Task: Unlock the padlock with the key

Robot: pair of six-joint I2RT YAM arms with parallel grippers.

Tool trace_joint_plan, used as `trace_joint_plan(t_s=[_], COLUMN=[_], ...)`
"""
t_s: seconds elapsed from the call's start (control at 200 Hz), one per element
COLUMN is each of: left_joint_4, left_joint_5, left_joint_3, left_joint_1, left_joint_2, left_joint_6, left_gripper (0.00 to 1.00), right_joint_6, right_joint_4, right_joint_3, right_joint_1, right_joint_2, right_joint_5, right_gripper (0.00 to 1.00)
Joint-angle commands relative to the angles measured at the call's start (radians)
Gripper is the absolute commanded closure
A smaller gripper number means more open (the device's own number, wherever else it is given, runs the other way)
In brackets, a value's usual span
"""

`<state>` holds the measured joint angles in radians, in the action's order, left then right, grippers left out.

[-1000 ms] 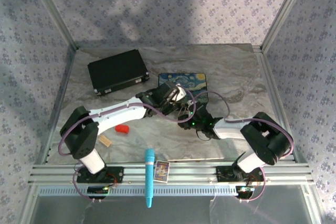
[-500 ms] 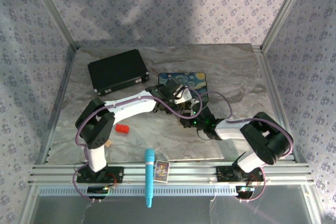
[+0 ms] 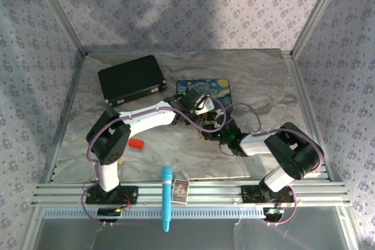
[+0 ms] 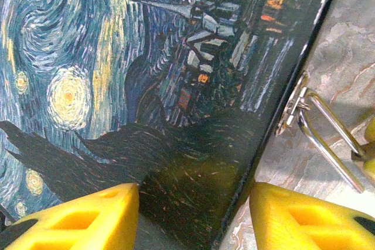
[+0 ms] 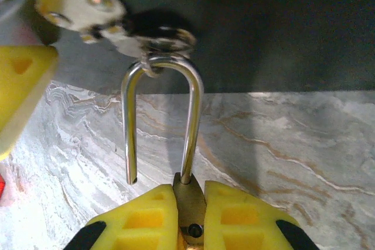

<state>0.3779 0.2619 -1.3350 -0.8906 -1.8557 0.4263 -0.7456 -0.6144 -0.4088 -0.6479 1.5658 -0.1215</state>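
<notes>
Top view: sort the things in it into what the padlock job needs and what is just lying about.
Job:
- padlock
- painted box, whose latch the padlock's shackle hooks through

Lying about:
- black case
- small red object
- light-blue toy microphone
- small printed card

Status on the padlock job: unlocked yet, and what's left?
Done, apparently: one leg of the shackle hangs free of the padlock body, so it reads as unlocked.
In hand: the right gripper fingers clamp the brass body. The left gripper hovers open over the painted box.
Left: the shackle is hooked through the box's hasp ring, not yet lifted out.
</notes>
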Motion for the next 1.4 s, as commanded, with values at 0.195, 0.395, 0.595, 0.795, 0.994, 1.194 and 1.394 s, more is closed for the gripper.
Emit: trace_joint_plan(t_s=[0.195, 0.395, 0.595, 0.795, 0.994, 1.194, 1.394], left_joint_4=[0.16, 0.198, 0.223, 0.235, 0.23, 0.231, 0.227], left_joint_5=[-0.01, 0.0, 0.005, 0.021, 0.021, 0.017, 0.012], left_joint_3=[-0.001, -0.01, -0.015, -0.014, -0.006, -0.003, 0.003], left_joint_1=[-0.047, -0.069, -0.082, -0.091, -0.092, -0.091, -0.091], left_joint_2=[-0.106, -0.125, -0.124, -0.137, -0.148, -0.143, -0.142], left_joint_6=[-0.062, -0.084, -0.083, -0.087, -0.085, -0.083, -0.083], left_gripper=[0.53, 0.54, 0.57, 0.58, 0.57, 0.58, 0.58], right_joint_6=[-0.255, -0.363, -0.365, -0.379, -0.375, -0.376, -0.379], right_joint_4=[-0.14, -0.251, -0.355, -0.426, -0.441, -0.437, -0.468], right_joint_3=[0.097, 0.108, 0.099, 0.123, 0.097, 0.095, 0.103], right_joint_1=[0.029, 0.034, 0.072, 0.097, 0.119, 0.177, 0.23], right_joint_2=[0.02, 0.001, 0.007, 0.009, 0.026, 0.04, 0.035], right_joint_5=[0.067, 0.109, 0.049, 0.051, 0.023, -0.003, -0.036], right_gripper=[1.0, 1.0, 1.0, 1.0, 1.0, 1.0, 1.0])
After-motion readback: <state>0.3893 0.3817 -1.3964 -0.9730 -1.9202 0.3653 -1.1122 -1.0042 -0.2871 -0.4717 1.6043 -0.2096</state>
